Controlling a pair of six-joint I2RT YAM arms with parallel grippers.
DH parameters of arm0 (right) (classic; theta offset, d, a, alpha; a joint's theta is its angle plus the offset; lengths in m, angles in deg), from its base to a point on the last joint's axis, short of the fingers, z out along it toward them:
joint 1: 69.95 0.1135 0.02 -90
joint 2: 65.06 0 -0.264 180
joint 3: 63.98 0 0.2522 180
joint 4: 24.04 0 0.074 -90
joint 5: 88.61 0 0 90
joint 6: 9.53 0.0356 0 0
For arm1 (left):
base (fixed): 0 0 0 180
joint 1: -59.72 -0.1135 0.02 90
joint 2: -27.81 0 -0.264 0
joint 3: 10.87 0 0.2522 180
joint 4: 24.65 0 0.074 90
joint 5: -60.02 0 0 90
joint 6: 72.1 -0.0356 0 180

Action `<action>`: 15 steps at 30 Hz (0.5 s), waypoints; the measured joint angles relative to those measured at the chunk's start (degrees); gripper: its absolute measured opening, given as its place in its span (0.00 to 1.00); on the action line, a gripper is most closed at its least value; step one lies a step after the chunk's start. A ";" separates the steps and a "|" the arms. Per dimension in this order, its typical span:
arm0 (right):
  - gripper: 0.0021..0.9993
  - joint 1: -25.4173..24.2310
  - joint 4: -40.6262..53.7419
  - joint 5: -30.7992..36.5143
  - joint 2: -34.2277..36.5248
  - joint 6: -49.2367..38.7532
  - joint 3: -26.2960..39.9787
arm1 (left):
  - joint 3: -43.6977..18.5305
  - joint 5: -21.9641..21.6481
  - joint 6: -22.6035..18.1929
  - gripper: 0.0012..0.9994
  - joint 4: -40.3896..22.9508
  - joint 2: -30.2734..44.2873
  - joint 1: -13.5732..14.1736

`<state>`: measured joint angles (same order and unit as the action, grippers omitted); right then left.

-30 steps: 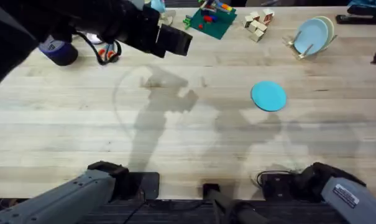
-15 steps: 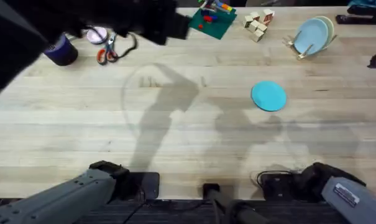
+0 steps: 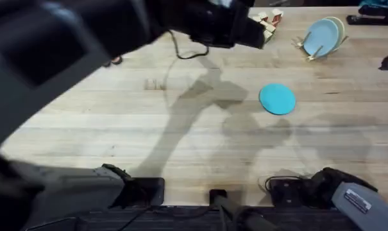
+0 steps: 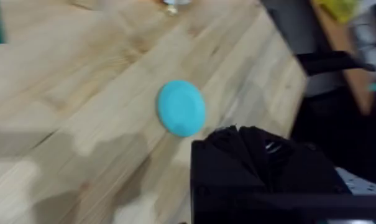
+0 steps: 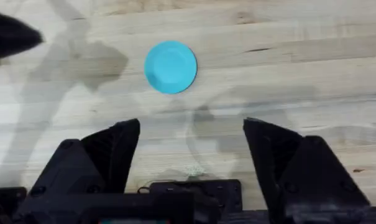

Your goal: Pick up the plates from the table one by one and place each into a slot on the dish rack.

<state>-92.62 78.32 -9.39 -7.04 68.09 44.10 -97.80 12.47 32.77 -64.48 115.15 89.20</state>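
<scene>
The left arm (image 3: 84,38) is seen raised over the bench (image 3: 84,128), large and blurred; its jaws are shut. A teal plate (image 3: 277,99) lies flat mid-right, untouched. Two plates are already held in the rack (image 3: 319,40) at far right. The right jaws (image 5: 191,152), wide open and empty, are parked near. A flat plate could slide from a shallow grip.

We see one plate (image 3: 277,99) lying flat on the table (image 3: 181,141), right of the middle. Behind it, toward the far right corner, stands the dish rack (image 3: 319,42) with two plates (image 3: 324,34) upright in its slots. Left of the rack, along the far edge, sits a pile of wooden blocks (image 3: 270,19). The left arm (image 3: 84,38) stretches above the table's far left part.
</scene>
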 joint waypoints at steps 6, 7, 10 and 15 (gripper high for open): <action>1.00 0.00 0.00 0.00 0.00 0.01 0.00 | 0.00 7.05 7.25 0.04 8.23 8.98 2.74; 1.00 0.00 0.00 0.00 0.00 0.00 0.00 | 0.00 7.65 8.25 0.04 8.70 10.16 3.16; 1.00 0.00 0.00 0.00 0.00 0.00 0.00 | 0.00 9.00 10.78 0.04 9.82 13.62 4.60; 1.00 0.00 0.00 0.00 0.00 0.02 0.00 | 0.00 9.76 12.58 0.04 12.63 17.81 6.69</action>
<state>-92.62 78.32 -9.39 -7.04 68.11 44.10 -97.80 22.23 45.35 -51.85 132.96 95.89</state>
